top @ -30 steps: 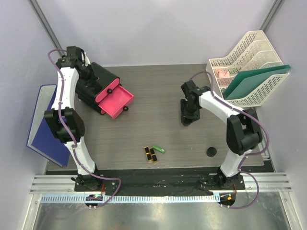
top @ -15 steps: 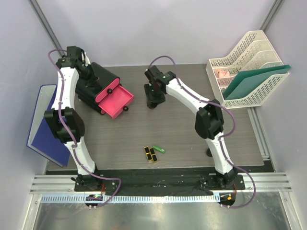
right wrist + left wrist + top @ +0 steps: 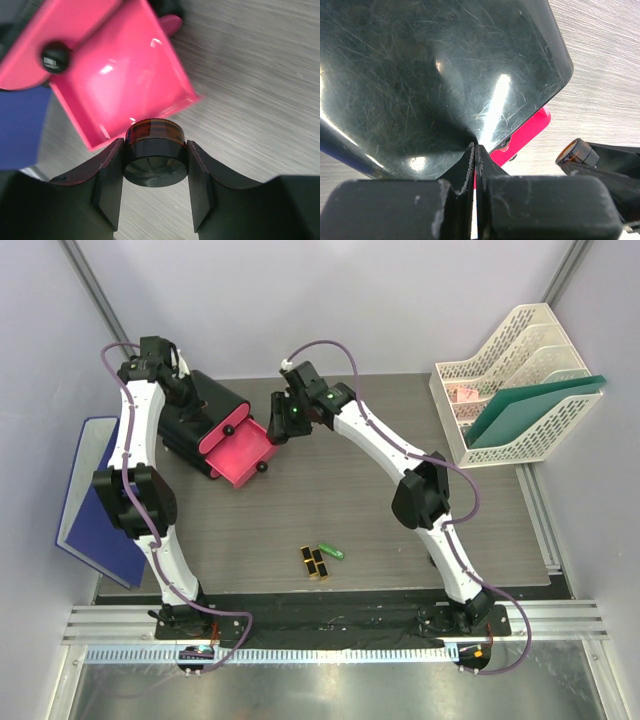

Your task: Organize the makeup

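Observation:
My right gripper (image 3: pixel 155 165) is shut on a round compact (image 3: pixel 155 155) with a black lid and an amber body. It holds the compact just off the front right corner of the open pink drawer (image 3: pixel 120 75), above the table. From above, the right gripper (image 3: pixel 283 424) sits beside the drawer (image 3: pixel 238 452). My left gripper (image 3: pixel 475 150) is shut on nothing, its tips against the glossy top of the black box (image 3: pixel 430 75); from that wrist the compact (image 3: pixel 577 151) shows at the right. Two black-and-gold lipsticks (image 3: pixel 315 562) and a green tube (image 3: pixel 331 551) lie near the front edge.
The black box (image 3: pixel 215 405) stands at the back left with one pink drawer pulled out. A white mesh file rack (image 3: pixel 515 380) holding a green folder stands at the back right. A blue board (image 3: pixel 90 495) lies off the table's left edge.
My right arm has swung left across the table, from the right middle to the pink drawer, with the compact in its jaws. The left arm has not moved.

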Motion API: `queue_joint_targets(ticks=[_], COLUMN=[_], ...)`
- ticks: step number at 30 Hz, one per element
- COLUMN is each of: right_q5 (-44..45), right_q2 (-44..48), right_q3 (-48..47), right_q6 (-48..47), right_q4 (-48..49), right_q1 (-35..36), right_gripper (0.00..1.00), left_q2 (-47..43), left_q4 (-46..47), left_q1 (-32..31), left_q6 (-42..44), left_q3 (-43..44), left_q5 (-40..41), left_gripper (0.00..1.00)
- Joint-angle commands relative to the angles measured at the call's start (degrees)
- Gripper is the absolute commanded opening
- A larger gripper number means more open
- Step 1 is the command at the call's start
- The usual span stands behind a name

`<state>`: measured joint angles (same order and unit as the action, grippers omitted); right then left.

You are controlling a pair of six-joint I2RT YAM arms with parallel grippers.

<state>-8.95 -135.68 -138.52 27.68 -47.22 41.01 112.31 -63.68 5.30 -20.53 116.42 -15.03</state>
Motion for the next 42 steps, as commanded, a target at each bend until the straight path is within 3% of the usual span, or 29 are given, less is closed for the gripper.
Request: queue_joint_targets(ticks=[1,17,21,25,36,42], right_q5=[-4.23,-3.09,-1.95,-1.07,-0.37,0.6], right_q2=[-0.63,-6.0,-6.09,-6.0,-5.91,-5.3], right_q3=[-3.5,-4.31,-3.95,-3.95,-4.57,-5.36], right_q6=[4.48,10.81,11.16,11.08,10.9,10.82], right_q4=[10.3,15.41,15.05,15.05,15.76,16.02], right_q1=[1.43,2.84,2.93,3.02,3.02,2.93], right_gripper=[0.01,0.04,0.18,0.4,0.7,0.74], left_q2=[0.8,-0.34,-0.34,-0.34,0.01,0.19], left_q4=[-3.91,-3.56,-3.47,-3.64,-4.08,-4.43], left_q1=[-0.38,-0.38,-0.47,-0.38,-0.47,-0.47], left_q6=[1.29,1.46,1.46,1.46,1.9,1.99], left_q3=[-1.99,-3.83,-3.83,-3.57,-2.52,-1.99], left_q5=[2.02,2.19,2.19,2.28,2.63,2.9], left_gripper=[0.0,0.0,0.0,0.0,0.0,0.0])
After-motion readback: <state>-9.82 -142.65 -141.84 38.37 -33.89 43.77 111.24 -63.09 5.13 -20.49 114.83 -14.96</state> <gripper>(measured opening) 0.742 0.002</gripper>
